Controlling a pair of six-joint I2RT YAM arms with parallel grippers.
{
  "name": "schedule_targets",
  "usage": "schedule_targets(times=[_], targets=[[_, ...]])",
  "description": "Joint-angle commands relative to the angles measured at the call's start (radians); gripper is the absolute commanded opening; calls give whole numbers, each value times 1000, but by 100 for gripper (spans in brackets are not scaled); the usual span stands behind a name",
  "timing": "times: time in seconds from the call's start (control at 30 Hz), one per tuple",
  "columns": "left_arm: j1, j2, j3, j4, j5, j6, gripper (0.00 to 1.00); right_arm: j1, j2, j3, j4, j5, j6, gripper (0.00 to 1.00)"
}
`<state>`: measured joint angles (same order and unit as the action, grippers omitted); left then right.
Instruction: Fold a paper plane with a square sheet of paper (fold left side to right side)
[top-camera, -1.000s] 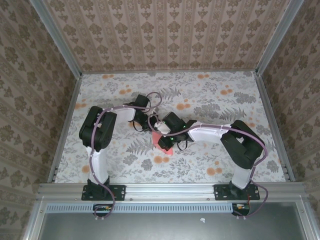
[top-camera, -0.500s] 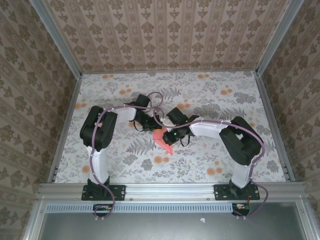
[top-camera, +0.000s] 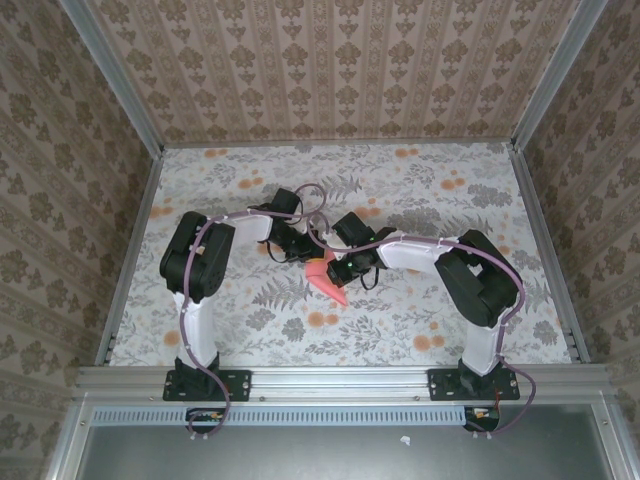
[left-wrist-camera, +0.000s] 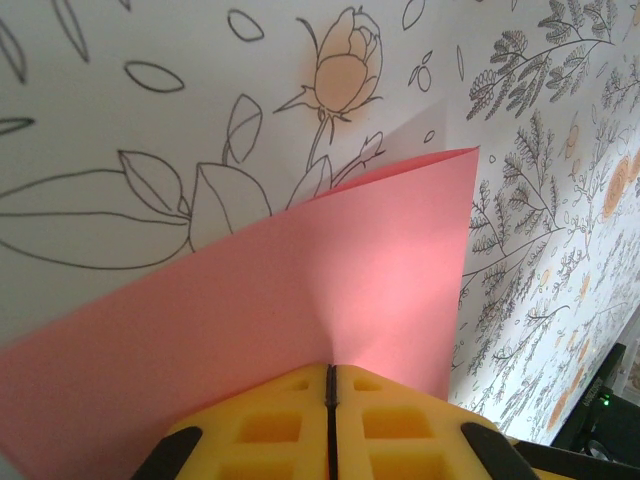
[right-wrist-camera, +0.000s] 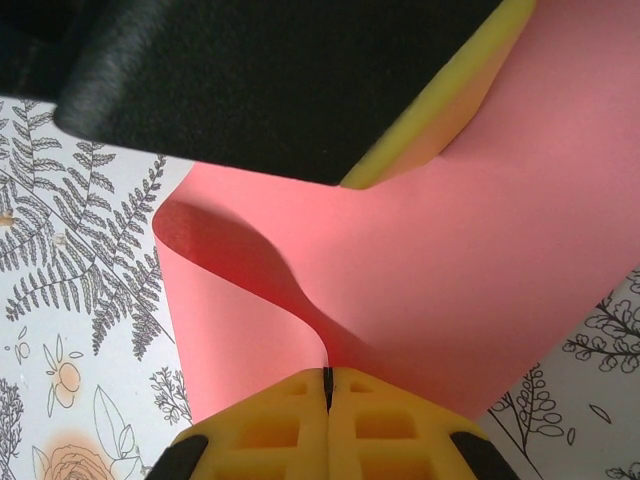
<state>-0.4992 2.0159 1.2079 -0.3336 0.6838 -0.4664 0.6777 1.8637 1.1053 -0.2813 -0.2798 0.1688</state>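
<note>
Square sheet of paper (top-camera: 327, 277) has curled | left fingers (left-wrist-camera: 315, 400), right fingers (right-wrist-camera: 315, 405) clamped

The thin pink-red square sheet of paper (top-camera: 328, 282) sits near the middle of the floral-printed table (top-camera: 450, 190), slightly toward its near edge. The left pincer (top-camera: 303, 248) clamps the sheet's far-left side. The right pincer (top-camera: 340, 268) clamps its right side, just beside the left pincer. The arm bases (top-camera: 207, 383) stand well apart at the near edge.
</note>
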Motion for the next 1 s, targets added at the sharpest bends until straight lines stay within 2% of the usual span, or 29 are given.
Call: schedule_targets(times=[0.0, 0.47, 0.97], targets=[[-12, 30, 12, -40, -30, 23, 9, -6, -5, 4, -18, 14, 8, 0], [-12, 29, 7, -36, -34, 16, 8, -4, -41, -42, -4, 19, 17, 0], [-12, 26, 1, -25, -33, 11, 8, -6, -31, -10, -5, 57, 29, 0]])
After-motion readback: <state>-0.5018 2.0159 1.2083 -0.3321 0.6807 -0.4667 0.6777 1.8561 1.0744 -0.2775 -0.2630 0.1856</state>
